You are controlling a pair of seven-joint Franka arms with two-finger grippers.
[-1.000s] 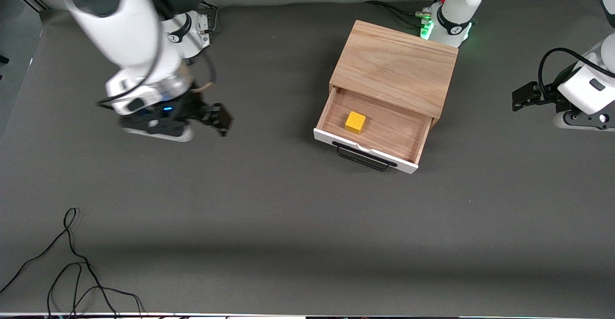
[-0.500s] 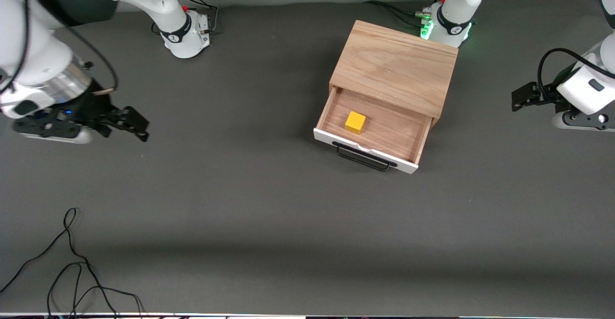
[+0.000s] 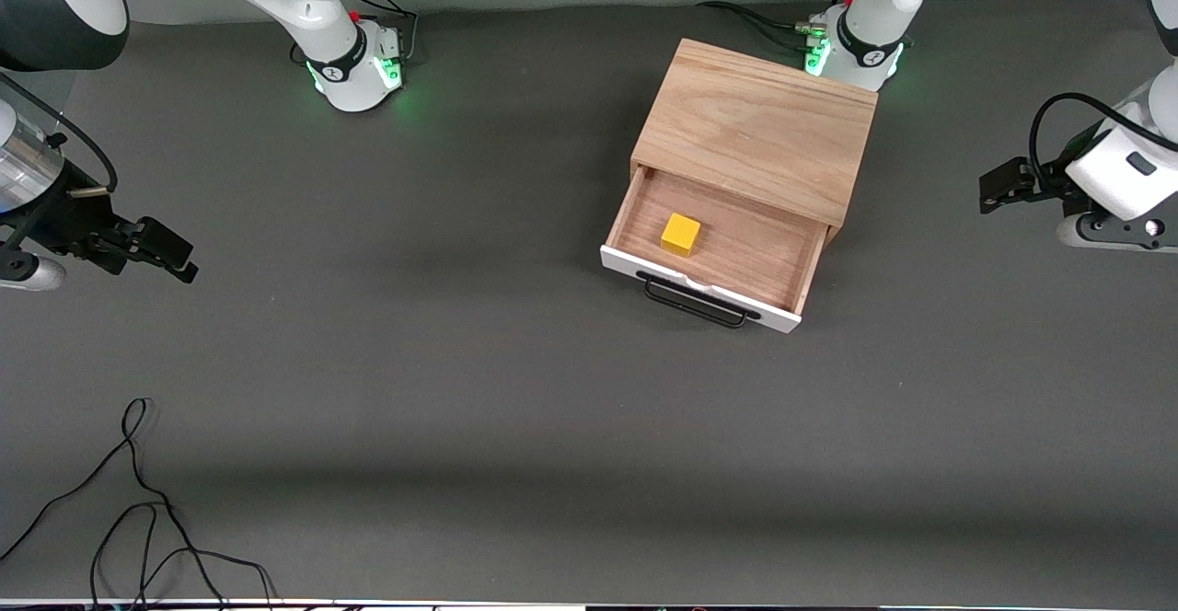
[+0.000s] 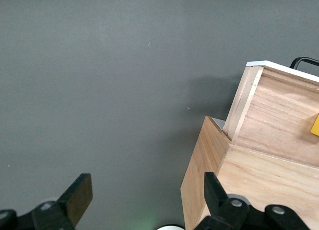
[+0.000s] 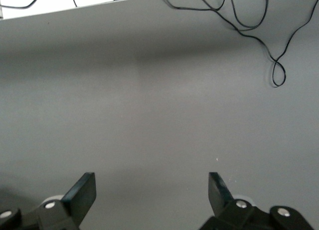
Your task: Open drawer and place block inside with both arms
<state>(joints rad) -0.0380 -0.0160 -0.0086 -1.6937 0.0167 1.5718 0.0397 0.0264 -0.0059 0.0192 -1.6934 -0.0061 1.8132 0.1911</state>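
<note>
The drawer (image 3: pixel 713 247) stands pulled out of the light wooden cabinet (image 3: pixel 755 128), its white front and black bar handle (image 3: pixel 695 303) toward the front camera. The yellow block (image 3: pixel 681 234) lies inside the drawer on its wood floor. The left wrist view shows the drawer (image 4: pixel 279 115), the cabinet (image 4: pixel 219 180) and an edge of the block (image 4: pixel 315 126). My right gripper (image 3: pixel 170 257) is open and empty over bare table at the right arm's end, also seen in its wrist view (image 5: pixel 149 190). My left gripper (image 3: pixel 998 183) is open and empty at the left arm's end (image 4: pixel 147 195).
A loose black cable (image 3: pixel 138 501) lies on the grey table near the front edge at the right arm's end; it also shows in the right wrist view (image 5: pixel 269 35). The two green-lit arm bases (image 3: pixel 359 68) (image 3: pixel 856 50) stand along the table's back.
My right arm has swung away from the middle of the table toward its own end, gripper empty. The left arm, drawer and block have not moved.
</note>
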